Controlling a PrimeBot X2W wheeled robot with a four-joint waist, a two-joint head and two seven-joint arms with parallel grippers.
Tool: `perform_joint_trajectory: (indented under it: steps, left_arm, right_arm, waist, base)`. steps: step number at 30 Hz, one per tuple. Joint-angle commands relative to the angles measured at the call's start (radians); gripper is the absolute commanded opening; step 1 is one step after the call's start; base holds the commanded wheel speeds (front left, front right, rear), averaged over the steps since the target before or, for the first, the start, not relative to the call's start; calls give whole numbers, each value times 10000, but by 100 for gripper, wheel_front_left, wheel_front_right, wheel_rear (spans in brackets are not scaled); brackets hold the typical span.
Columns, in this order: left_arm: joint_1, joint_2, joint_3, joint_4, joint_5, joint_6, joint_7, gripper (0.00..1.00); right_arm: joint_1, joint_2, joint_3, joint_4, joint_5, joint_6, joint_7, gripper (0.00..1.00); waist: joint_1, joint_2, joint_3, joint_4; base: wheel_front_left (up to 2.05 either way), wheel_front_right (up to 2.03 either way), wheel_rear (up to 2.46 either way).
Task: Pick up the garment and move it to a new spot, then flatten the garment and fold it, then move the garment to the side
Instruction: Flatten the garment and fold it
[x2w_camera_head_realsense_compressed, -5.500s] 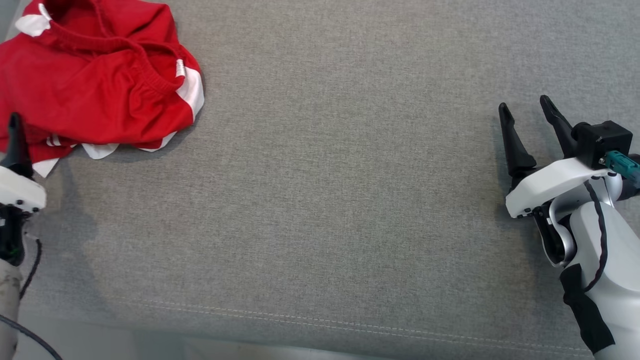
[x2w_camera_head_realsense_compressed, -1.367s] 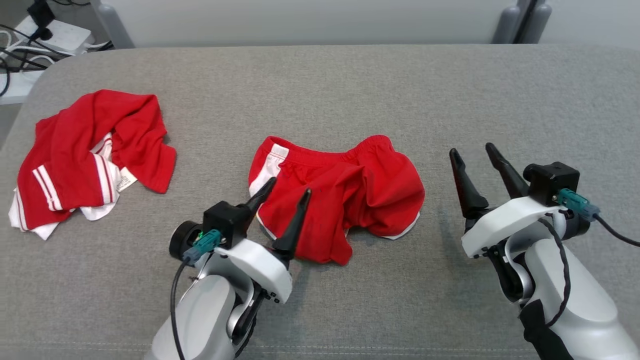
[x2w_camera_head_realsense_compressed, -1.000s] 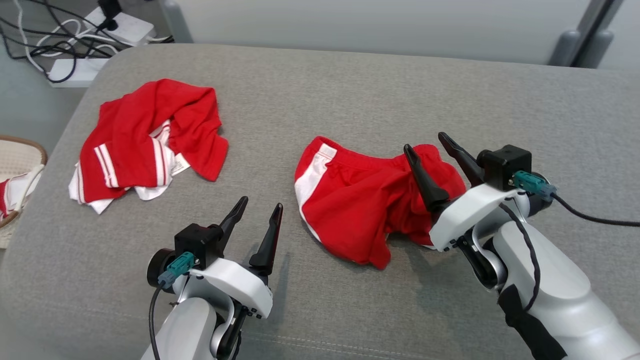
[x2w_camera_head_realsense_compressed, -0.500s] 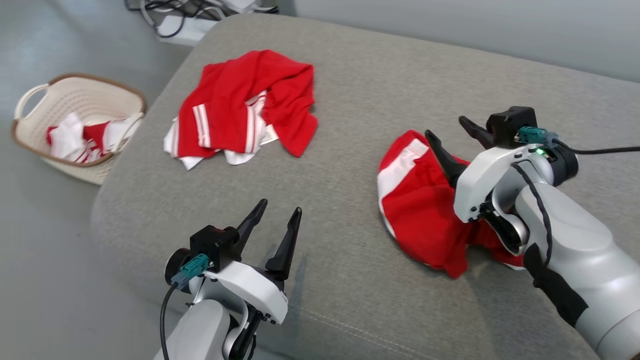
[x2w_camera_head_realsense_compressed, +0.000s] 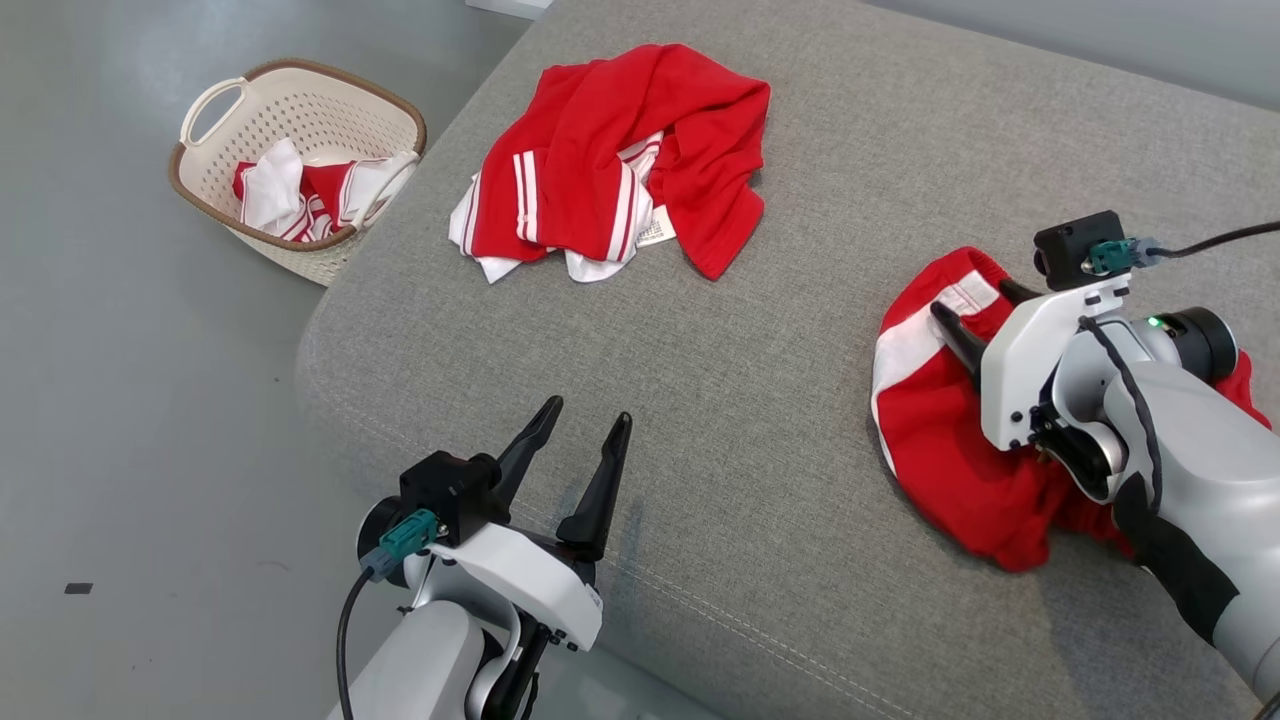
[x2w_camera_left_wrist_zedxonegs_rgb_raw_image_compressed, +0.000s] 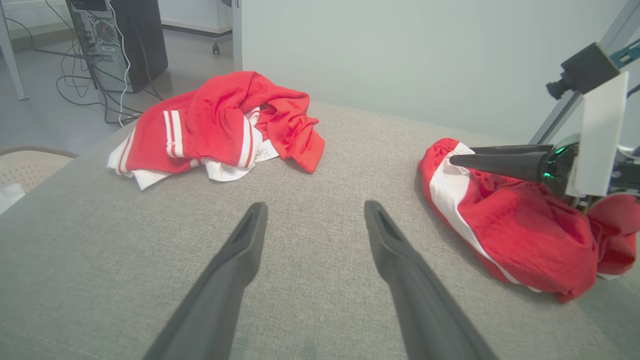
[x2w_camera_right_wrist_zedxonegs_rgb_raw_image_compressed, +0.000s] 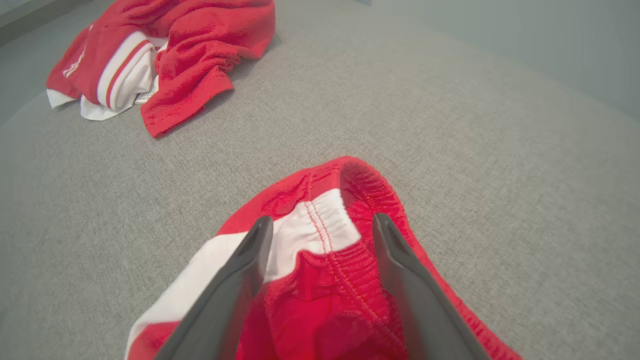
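Grey upholstered worktop (x2w_camera_head_realsense_compressed: 750, 330), well clear of its left edge: crumpled red shorts (x2w_camera_head_realsense_compressed: 940, 450), white side stripe. Right gripper (x2w_camera_head_realsense_compressed: 978, 312), fingers spread, straddles the waistband (x2w_camera_right_wrist_zedxonegs_rgb_raw_image_compressed: 370, 192); left gripper (x2w_camera_head_realsense_compressed: 585, 415) spread, empty. Step judged: picking up the shorts to move them. Next: pinch waistband, lift and move the shorts.

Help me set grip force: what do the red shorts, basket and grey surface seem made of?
Red shorts: soft matte knit, gathered elastic waistband; fibre unclear. Basket: cream perforated plastic, apparently, brown rim. Grey surface: woven upholstery cloth, visible weave and stitched seam.
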Motion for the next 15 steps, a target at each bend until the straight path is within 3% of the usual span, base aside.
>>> perform_joint_trajectory:
  steps: [1,3,4,6,7,15]
  left_arm:
    - [47,124,310,-280,-50,85,-57,100]
    - [51,124,315,-320,-71,102,-57,100]
    - [50,124,312,-350,-80,104,-57,100]
    - [44,124,296,-396,-122,112,-57,100]
    - [48,124,283,-400,-167,110,-57,100]
    - [101,124,215,-213,-260,90,-57,100]
  right_arm:
    - [-21,80,168,-38,138,42,226,100]
    - [-51,61,356,-92,298,42,462,95]
    - [-54,40,441,-163,396,42,529,74]
    - [-104,-23,570,-387,594,42,471,20]
    - [-138,-61,628,-480,682,42,431,0]
    - [-977,-294,486,-1488,1284,42,-1480,0]
  waist:
    - [0,0,18,7]
    - [0,0,39,7]
    - [0,0,42,6]
    - [0,0,37,-2]
    - [0,0,21,-9]
    - [0,0,-231,-287]
  base:
    - [0,0,0]
    - [0,0,0]
    - [0,0,0]
    - [0,0,0]
    - [0,0,0]
    - [0,0,0]
